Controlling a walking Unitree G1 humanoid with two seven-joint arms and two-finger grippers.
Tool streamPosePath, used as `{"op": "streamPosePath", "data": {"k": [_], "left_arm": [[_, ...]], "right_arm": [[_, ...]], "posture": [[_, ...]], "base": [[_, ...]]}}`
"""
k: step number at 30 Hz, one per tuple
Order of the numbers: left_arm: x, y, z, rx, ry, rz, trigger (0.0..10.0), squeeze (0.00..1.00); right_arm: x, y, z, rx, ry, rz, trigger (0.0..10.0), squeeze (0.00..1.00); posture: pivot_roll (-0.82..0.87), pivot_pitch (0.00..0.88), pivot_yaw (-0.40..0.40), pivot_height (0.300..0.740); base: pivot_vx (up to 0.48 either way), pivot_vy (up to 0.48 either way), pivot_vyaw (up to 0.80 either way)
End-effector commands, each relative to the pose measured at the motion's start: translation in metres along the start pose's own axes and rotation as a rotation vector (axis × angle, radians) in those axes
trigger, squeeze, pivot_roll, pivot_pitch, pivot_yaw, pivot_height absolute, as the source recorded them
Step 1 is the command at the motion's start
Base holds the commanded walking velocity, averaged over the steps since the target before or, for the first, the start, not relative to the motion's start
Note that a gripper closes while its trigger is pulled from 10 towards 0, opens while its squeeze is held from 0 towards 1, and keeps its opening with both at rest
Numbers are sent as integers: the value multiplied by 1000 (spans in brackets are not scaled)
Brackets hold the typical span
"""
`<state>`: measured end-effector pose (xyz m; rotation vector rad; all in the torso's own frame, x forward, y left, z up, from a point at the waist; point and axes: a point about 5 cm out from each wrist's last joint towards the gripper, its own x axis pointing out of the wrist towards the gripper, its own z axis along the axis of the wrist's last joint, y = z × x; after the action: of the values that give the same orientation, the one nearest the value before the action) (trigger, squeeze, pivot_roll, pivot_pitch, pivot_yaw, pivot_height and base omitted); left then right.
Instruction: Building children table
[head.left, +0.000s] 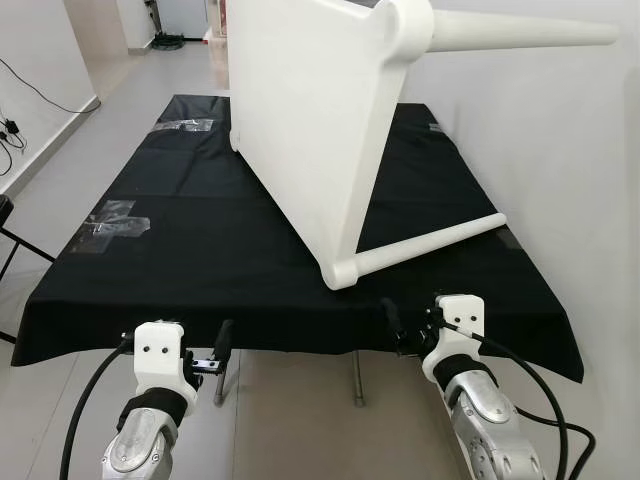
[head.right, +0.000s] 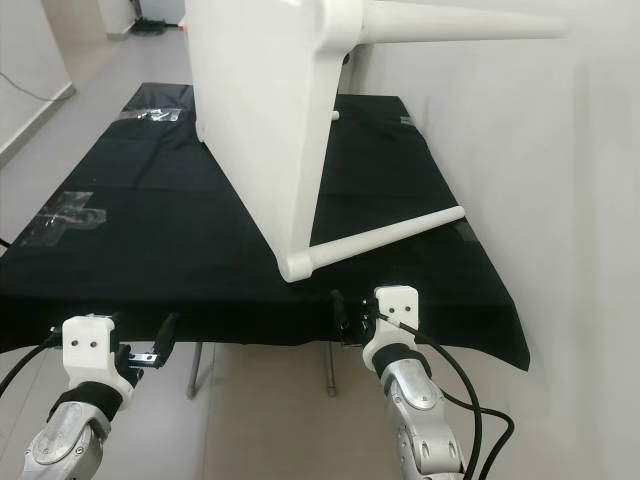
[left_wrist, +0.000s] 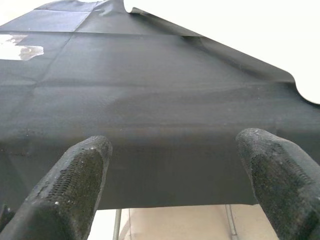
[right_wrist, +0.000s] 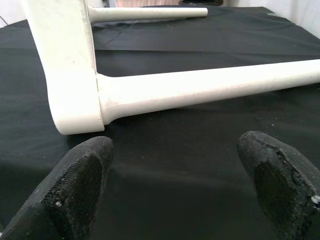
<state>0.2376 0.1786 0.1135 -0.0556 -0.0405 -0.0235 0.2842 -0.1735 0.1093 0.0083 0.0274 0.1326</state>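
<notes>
A white children's table (head.left: 310, 110) lies on its side on a work table draped in black cloth (head.left: 180, 250). Its tabletop stands on edge. One fitted leg (head.left: 430, 243) rests on the cloth and points right; another leg (head.left: 520, 32) sticks out high up toward the wall. My right gripper (head.left: 412, 325) hovers open at the cloth's near edge, just short of the lower corner and its leg (right_wrist: 200, 87). My left gripper (head.left: 205, 350) is also open, at the near edge further left, facing bare cloth (left_wrist: 150, 100). Neither holds anything.
Clear tape patches (head.left: 112, 222) lie on the left of the cloth. A white wall (head.left: 580, 180) runs close along the right side. Metal table legs (head.left: 357, 380) stand below the near edge. Cables (head.left: 15, 128) trail on the floor at far left.
</notes>
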Motion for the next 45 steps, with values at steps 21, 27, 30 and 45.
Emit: {"op": "streamPosePath", "data": {"k": [21, 27, 30, 45], "left_arm": [[-1, -3, -1, -6, 12, -16, 10000, 0], [-1, -3, -1, -6, 13, -18, 10000, 0], [0, -3, -1, -4, 14, -20, 10000, 0], [0, -4, -3, 7, 21, -30, 10000, 0]], "right_arm": [[-2, -5, 0, 15, 11, -16, 10000, 0], [-2, -5, 0, 19, 12, -17, 10000, 0], [-2, -5, 0, 21, 12, -18, 10000, 0], [-2, -6, -1, 25, 14, -19, 10000, 0]], "posture": [[38, 161, -57, 740], [37, 162, -54, 740], [36, 162, -55, 740], [33, 157, -51, 740]], "base": [[0, 0, 0], [0, 0, 0], [0, 0, 0], [0, 0, 0]]}}
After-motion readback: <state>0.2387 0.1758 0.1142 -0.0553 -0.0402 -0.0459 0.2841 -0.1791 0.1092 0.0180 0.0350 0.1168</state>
